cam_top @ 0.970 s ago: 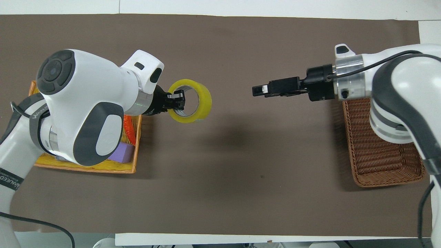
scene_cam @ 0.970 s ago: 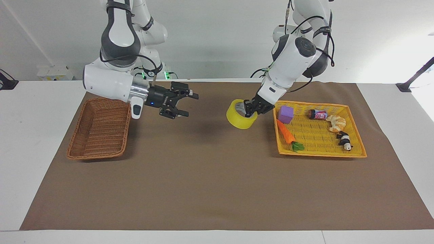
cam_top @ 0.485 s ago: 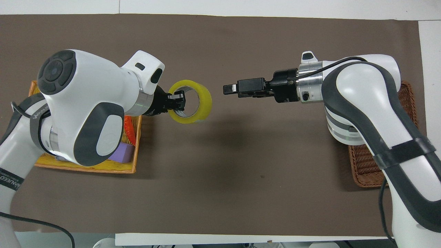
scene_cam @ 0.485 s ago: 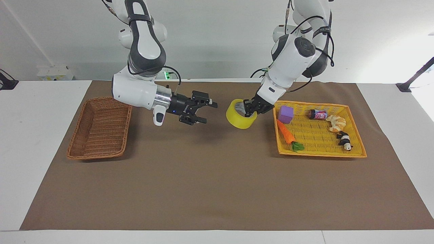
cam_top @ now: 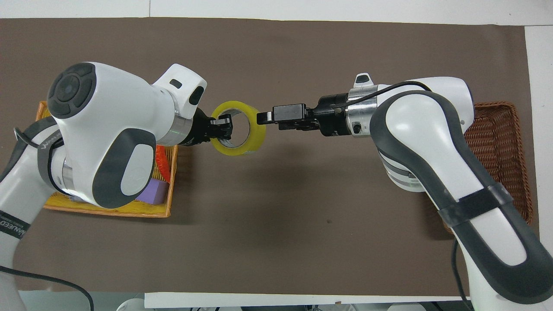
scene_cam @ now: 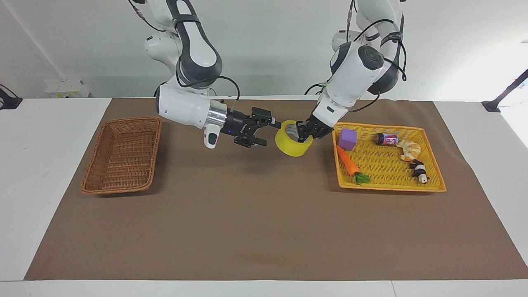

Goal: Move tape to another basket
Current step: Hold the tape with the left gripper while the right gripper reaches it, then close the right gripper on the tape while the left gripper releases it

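Right gripper (scene_cam: 268, 132) has crossed over the mat to the tape (scene_cam: 293, 138), its fingers spread at the roll's rim.

Left gripper (scene_cam: 306, 132) pinches the tape's wall, one finger inside the core, holding the roll tilted above the mat just beside the tray (scene_cam: 429, 183). In the overhead view the tape (cam_top: 239, 133) lies at nine o'clock from the right gripper (cam_top: 264, 117), which looks about to take it; the basket (cam_top: 497, 142) sits at three o'clock, at the right arm's end. A small can (scene_cam: 386, 139) in the tray carries a label too small to read; the left arm's band lettering is partly cut off.
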You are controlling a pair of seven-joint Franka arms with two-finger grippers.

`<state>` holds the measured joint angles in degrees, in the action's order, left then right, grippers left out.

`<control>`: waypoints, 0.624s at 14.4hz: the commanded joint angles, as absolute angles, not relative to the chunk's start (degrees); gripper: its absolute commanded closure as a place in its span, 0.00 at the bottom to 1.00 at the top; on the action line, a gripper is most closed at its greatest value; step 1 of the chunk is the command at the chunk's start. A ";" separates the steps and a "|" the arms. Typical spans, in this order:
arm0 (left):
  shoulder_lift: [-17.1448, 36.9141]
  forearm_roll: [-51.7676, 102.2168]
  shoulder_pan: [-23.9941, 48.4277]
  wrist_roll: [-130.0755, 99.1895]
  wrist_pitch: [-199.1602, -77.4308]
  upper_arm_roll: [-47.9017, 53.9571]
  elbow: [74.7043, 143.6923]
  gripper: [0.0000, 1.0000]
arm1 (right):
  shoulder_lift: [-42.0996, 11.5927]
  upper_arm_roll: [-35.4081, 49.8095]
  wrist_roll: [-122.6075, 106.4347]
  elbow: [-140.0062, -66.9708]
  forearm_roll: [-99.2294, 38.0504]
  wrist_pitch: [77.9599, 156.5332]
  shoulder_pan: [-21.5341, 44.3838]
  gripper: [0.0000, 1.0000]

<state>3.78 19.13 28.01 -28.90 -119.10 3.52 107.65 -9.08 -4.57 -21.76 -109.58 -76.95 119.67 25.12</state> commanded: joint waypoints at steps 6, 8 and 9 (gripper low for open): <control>3.78 20.04 28.74 -29.62 -117.60 2.72 106.79 0.98 | -11.07 -4.48 -21.62 -109.51 -80.33 121.29 27.68 0.00; 3.78 20.04 28.74 -29.97 -117.16 2.64 106.79 0.97 | -11.07 -4.48 -21.62 -109.51 -80.33 121.64 27.86 0.00; 3.78 20.04 28.74 -29.97 -116.98 2.64 106.70 0.97 | -11.07 -4.48 -21.53 -109.60 -80.33 121.55 27.86 0.00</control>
